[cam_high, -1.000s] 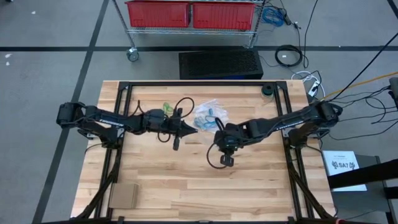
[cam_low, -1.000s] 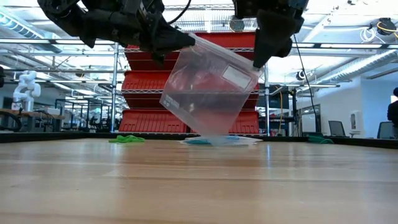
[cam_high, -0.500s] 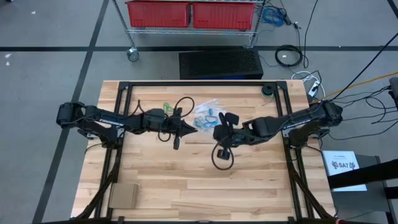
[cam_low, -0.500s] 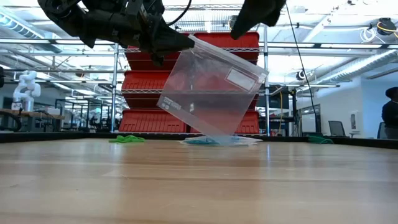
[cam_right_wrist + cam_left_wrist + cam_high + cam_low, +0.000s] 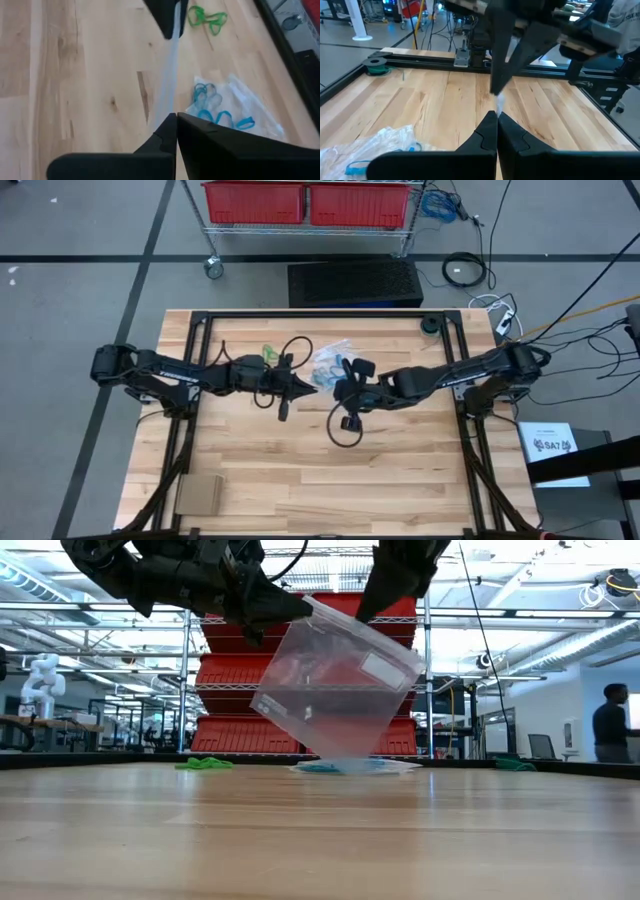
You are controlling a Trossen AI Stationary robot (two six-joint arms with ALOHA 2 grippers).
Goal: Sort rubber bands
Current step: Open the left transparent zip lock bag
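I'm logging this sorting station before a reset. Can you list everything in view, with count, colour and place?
clear plastic bag: one, see-through, held up off the table, tilted
second clear bag: one, flat on the table, blue rubber bands on it
green rubber bands: one small cluster, on the wood beside the flat bag
table: one, pale wood, black frame
cardboard piece: one, brown, near corner on the left arm's side
red bins: on a wire cart beyond the table
people: two, one far back in the room, one in a grey top close beyond the table's edge
left gripper: shut on the raised bag's edge
right gripper: shut on the same bag's edge
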